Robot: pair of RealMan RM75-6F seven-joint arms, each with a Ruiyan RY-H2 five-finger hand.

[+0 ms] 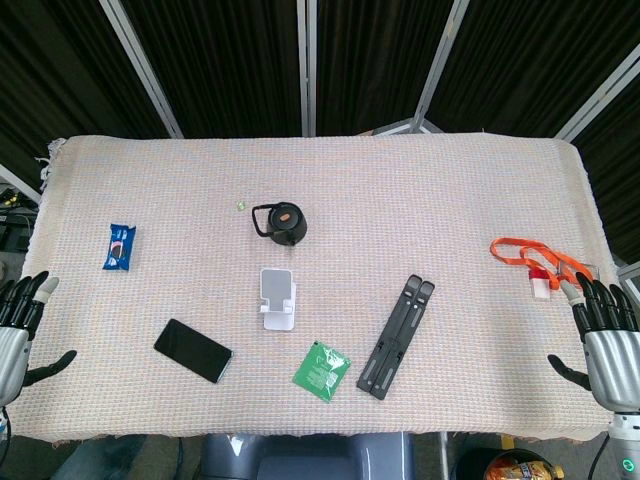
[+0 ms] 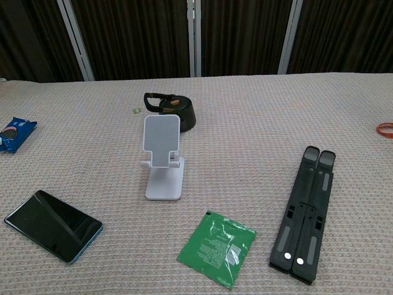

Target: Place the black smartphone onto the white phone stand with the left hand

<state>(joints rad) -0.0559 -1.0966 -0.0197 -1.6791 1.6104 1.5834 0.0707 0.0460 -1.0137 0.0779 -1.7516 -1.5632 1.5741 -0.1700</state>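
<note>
Partly cropped, left hand (image 1: 18, 325) misses chest view.

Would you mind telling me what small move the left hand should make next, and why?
Probably reach the left hand inward toward the black smartphone. The hand is open at the table's left edge, holding nothing, while the phone lies flat on the cloth, apart from the empty white phone stand.

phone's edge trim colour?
Blue-teal rim on the black smartphone; clearest in the chest view.
</note>
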